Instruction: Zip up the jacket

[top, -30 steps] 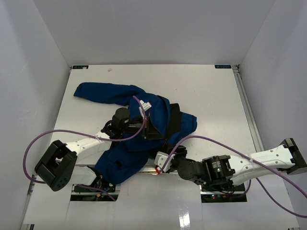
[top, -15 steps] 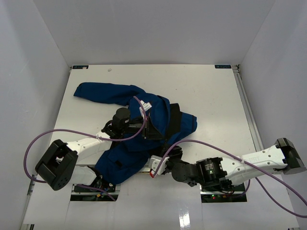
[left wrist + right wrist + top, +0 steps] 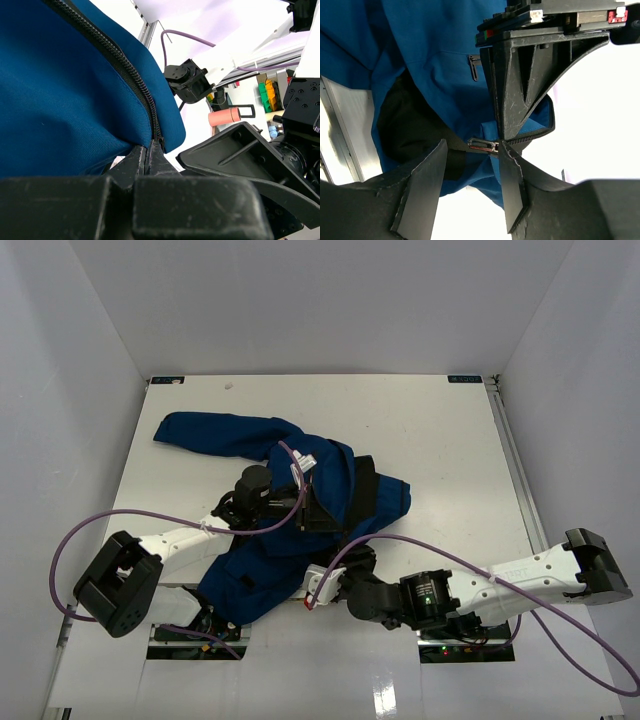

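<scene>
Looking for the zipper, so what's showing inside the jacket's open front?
Inside the jacket, black lining shows. The left gripper, shut on the zipper edge, covers part, hiding whatever lies under it.

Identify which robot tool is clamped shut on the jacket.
The left tool, pinching the royal-blue fabric jacket's black zipper edge; the right tool stands open.

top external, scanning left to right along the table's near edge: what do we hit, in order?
In order: left arm's black elbow → near hem of the jacket → right hand → right arm's black elbow.
</scene>
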You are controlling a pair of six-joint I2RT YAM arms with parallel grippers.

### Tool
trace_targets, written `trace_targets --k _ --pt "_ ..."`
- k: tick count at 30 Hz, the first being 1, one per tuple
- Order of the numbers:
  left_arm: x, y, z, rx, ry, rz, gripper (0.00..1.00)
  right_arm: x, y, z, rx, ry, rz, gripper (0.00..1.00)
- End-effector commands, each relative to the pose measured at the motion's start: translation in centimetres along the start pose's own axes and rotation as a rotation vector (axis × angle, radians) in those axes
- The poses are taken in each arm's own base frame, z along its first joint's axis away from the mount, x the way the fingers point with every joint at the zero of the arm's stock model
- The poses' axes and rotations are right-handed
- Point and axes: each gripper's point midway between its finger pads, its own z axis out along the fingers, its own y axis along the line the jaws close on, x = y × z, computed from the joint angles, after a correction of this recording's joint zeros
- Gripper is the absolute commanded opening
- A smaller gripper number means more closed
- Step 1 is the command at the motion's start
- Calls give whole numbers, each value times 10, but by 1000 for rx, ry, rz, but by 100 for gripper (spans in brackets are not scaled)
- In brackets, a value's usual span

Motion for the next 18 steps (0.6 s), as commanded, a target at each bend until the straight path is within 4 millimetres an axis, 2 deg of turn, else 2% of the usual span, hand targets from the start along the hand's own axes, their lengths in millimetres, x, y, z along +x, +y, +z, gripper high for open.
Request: trace_targets --k 1,6,18 --pt "0 -5 -3 23 -1 25 0 1 -8 3 49 11 24 49" --pt "1 -6 -3 34 1 36 0 4 -12 5 66 23 36 46" --pt "2 -7 -3 43 9 39 0 8 -30 8 104 27 134 25"
